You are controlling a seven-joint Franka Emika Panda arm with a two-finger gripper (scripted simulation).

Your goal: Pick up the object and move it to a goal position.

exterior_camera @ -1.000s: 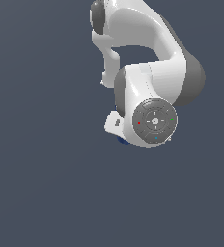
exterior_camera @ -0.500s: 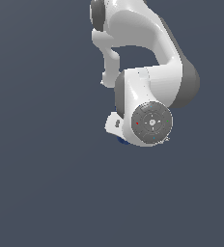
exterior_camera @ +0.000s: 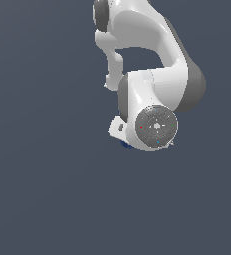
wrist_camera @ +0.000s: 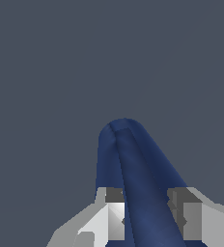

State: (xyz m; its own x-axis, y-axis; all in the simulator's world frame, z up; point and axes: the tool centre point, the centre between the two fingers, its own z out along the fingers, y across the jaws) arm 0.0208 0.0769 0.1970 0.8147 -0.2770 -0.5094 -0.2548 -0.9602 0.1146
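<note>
The object, a dark blue duffel-like bag, lies lengthwise between my fingers in the wrist view, its rounded end pointing away from the camera. My gripper is shut on the bag, with one finger on one side and the other finger on the opposite side. In the exterior view the white arm's wrist hides the gripper, and only a small blue sliver of the bag shows below the wrist flange.
A plain dark grey-blue background fills both views. No other objects, edges or goal marker show.
The wrist flange shifted slightly toward the exterior view's left a second ago and has barely moved since. The blue sliver stays under the wrist.
</note>
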